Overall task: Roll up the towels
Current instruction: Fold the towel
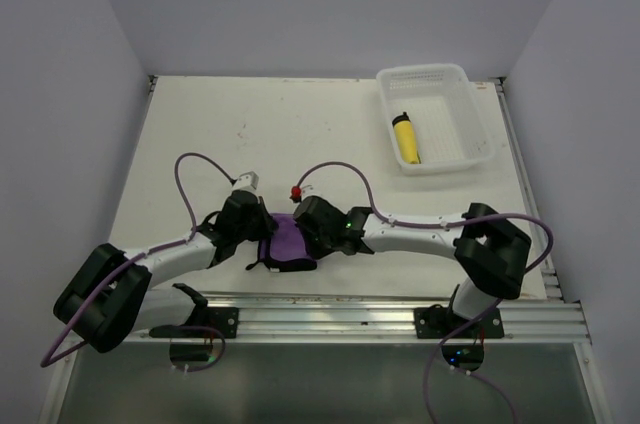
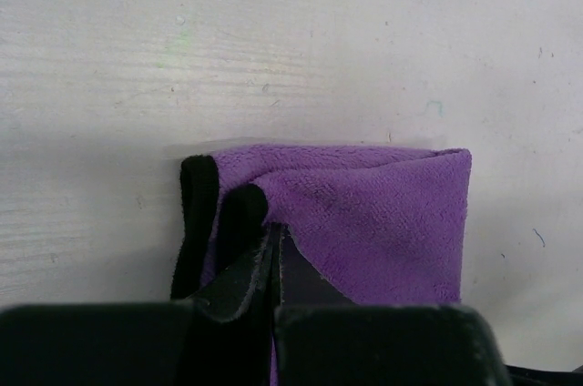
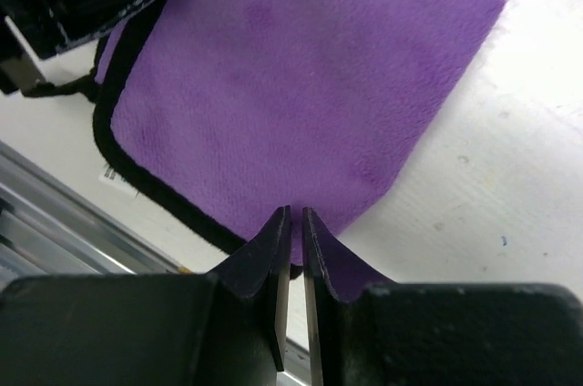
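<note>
The folded purple black-edged towel [image 3: 301, 86] may unfold: the right tool [image 3: 296, 215] is barely parted and empty, and only the left tool [image 2: 273, 233] pinches its edge.

Robotics lab test cell. Indicators: white table [image 1: 300, 114] enclosed by plain walls [image 1: 330, 4] on 3 sides; aluminium rail [image 1: 330, 316] at near edge carrying left arm [image 1: 160, 266] and right arm [image 1: 425, 236]; exposed purple cables [image 1: 185, 179].
</note>
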Controlling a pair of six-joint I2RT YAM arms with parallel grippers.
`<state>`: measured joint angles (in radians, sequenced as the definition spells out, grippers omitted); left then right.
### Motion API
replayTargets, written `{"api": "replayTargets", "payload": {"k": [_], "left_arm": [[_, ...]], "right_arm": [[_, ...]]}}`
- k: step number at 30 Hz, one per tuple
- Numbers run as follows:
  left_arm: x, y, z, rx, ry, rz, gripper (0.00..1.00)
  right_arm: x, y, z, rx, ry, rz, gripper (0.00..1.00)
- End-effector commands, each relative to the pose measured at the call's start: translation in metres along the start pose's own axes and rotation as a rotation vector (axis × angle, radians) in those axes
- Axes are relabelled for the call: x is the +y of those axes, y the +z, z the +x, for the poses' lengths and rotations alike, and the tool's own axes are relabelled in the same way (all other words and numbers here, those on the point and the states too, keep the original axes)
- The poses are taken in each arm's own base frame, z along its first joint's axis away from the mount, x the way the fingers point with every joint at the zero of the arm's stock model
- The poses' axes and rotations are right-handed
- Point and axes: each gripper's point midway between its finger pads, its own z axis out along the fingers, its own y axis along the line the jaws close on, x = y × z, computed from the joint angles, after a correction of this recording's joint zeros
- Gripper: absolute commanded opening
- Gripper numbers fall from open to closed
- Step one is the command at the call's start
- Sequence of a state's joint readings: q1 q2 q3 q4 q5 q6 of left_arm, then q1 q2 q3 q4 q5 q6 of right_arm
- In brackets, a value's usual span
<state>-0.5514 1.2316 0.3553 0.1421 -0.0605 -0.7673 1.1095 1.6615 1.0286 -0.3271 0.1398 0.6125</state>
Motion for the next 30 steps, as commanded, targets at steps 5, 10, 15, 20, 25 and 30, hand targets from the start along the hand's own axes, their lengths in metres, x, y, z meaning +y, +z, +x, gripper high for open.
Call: {"api": "replayTargets", "payload": {"k": [5, 10, 15, 20, 25, 30], "left_arm": [[-0.003, -0.002, -0.011, -0.041, 0.001, -0.004, 0.0], [-0.002, -0.002, -0.01, -0.04, 0.001, -0.007, 0.0], [-0.004, -0.002, -0.01, -0.036, -0.002, 0.0, 0.0], [-0.004, -0.005, -0.01, -0.04, -0.003, 0.007, 0.0], [-0.004, -0.007, -0.011, -0.044, -0.003, 0.005, 0.0], [-0.003, -0.008, -0.009, -0.041, -0.001, 0.006, 0.0]], "right_arm": [[0.0, 0.013, 0.033, 0.038, 0.021, 0.007, 0.14], [-0.002, 0.022, 0.047, 0.062, 0.027, 0.014, 0.13], [-0.003, 0.011, 0.032, 0.023, 0.007, 0.039, 0.14], [-0.001, -0.019, 0.0, -0.061, -0.006, 0.05, 0.25], [-0.007, -0.034, -0.02, -0.142, 0.052, 0.058, 0.4], [-0.017, -0.024, -0.021, -0.15, 0.15, 0.039, 0.43]]}}
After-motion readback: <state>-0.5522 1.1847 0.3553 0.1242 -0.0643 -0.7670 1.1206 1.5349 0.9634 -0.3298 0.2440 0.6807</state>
